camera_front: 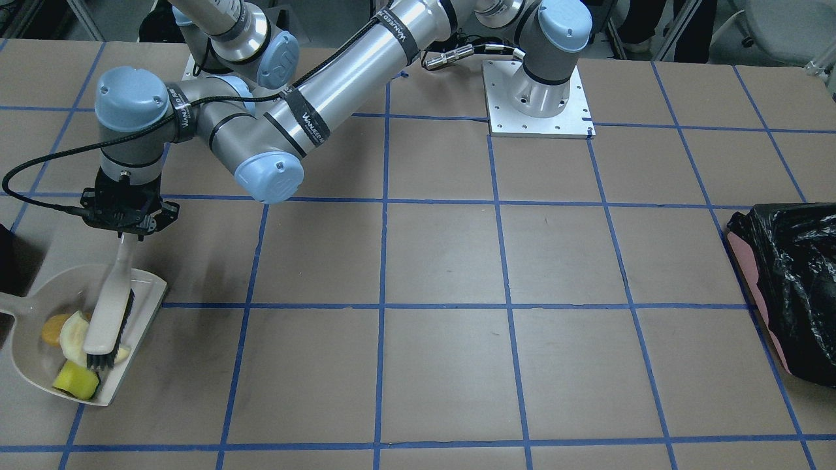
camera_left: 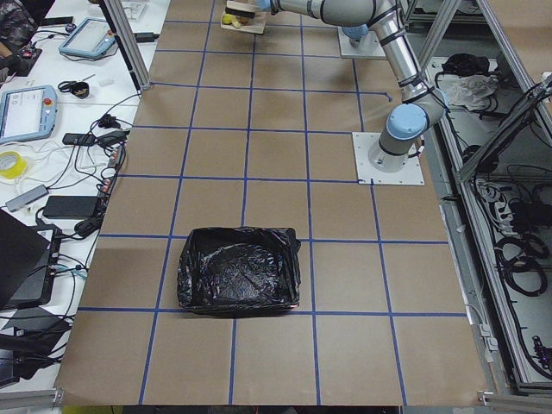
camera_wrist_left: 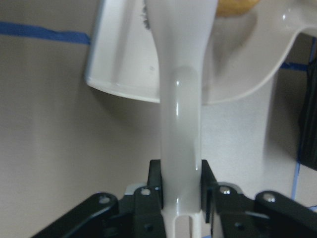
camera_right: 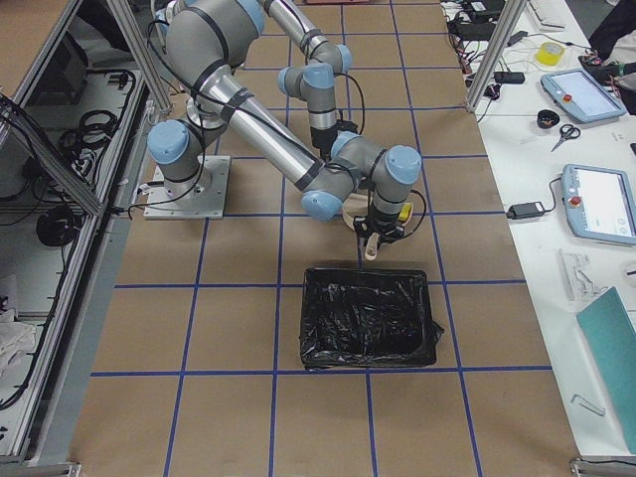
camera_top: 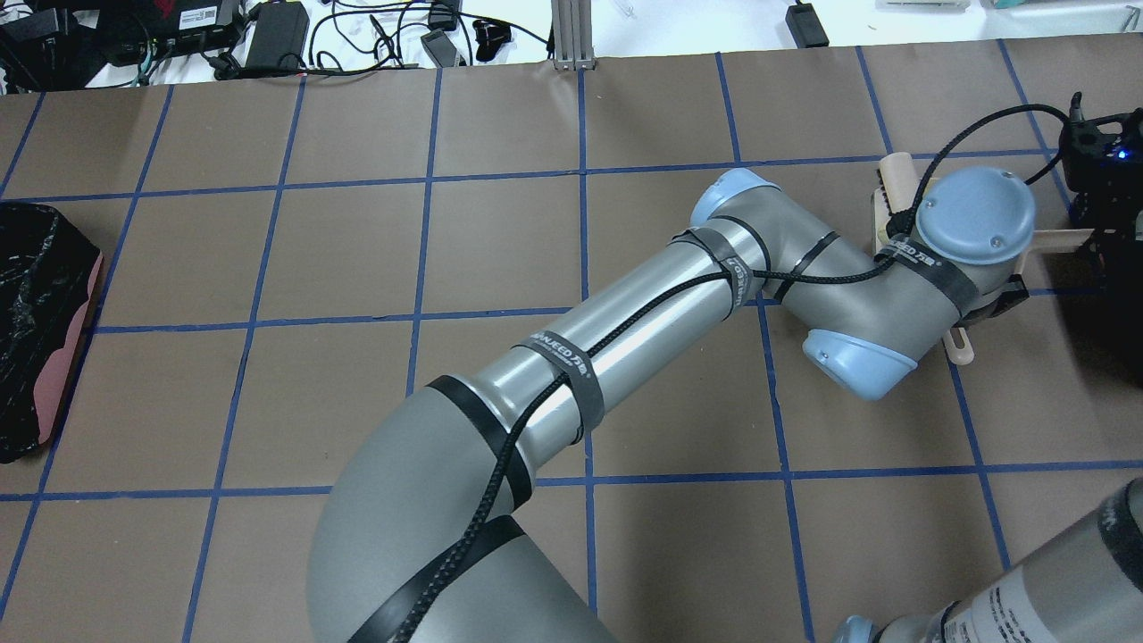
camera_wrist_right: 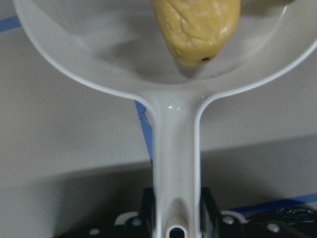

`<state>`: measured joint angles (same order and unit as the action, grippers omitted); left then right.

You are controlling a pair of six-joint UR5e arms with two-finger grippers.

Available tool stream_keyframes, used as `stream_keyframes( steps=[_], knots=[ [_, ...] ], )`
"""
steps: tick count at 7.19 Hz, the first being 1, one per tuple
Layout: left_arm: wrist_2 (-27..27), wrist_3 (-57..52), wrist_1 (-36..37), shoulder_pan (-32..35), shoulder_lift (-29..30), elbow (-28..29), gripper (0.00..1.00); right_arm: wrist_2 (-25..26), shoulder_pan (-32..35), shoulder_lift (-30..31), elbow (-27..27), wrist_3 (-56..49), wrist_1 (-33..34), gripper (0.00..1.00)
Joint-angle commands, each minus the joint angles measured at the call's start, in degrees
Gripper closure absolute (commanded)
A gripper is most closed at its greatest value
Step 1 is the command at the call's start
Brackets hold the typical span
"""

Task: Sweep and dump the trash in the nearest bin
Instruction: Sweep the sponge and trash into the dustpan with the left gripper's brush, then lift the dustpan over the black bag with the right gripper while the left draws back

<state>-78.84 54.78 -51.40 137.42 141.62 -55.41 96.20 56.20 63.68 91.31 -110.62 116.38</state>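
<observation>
Front-facing exterior view: dustpan (camera_front: pixel 27 358) rests on the tabletop (camera_front: pixel 444 261) toward its right-end edge, with all three trash bits inside it.
- Orange-brown ball (camera_front: pixel 52 329) sits nearest the pan's handle.
- Pale melon-like slice (camera_front: pixel 72 334) touches the ball.
- Yellow spongy block (camera_front: pixel 76 380) is near a corner of the pan's open lip.

Brush (camera_front: pixel 110 307) is tilted with its head down in the pan. It lies over the slice, and the bristle end is just beside the block.

Left wrist view: my left jaws are pressed against both sides of the brush handle, pinching it near its end. My left arm reaches across to the right end of the tabletop to do this.

Right wrist view: my right jaws are pinching the end of the dustpan handle, and the ball shows just past the neck.

Right exterior view: black-bagged bin (camera_right: pixel 370 316) stands toward the right-end edge, just beside the pan. A second black-bagged bin (camera_front: pixel 793 281) is toward the left-end edge, well apart from everything else.
</observation>
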Motion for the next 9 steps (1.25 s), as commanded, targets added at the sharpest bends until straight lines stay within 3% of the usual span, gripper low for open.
stream_keyframes(
  steps=[1, 4, 6, 7, 9],
  knots=[
    [-0.26, -4.48, -1.33, -2.50, -3.36, -4.34, 1.00, -3.99, -0.47, 0.13, -0.69, -0.12, -2.74, 0.78],
    [-0.70, -11.95, -9.38, -7.23, -6.17, -5.24, 1.00, -9.08, -2.13, 1.01, -0.61, -1.87, -5.01, 0.85],
    [-2.01, -17.94, -16.95, -12.24, -9.16, -6.46, 1.00, -13.48, -4.07, 1.10, -0.69, -2.58, -6.25, 0.85],
    [-2.28, -19.87, -17.59, -14.70, -10.91, -9.08, 1.00, -17.85, -5.03, 1.10, -0.61, -3.36, -6.43, 0.85],
    [-2.37, -24.10, -23.02, -21.02, -16.26, -15.58, 1.00, -21.48, -5.31, 2.49, -2.70, -3.11, -8.53, 0.87]
  ],
)
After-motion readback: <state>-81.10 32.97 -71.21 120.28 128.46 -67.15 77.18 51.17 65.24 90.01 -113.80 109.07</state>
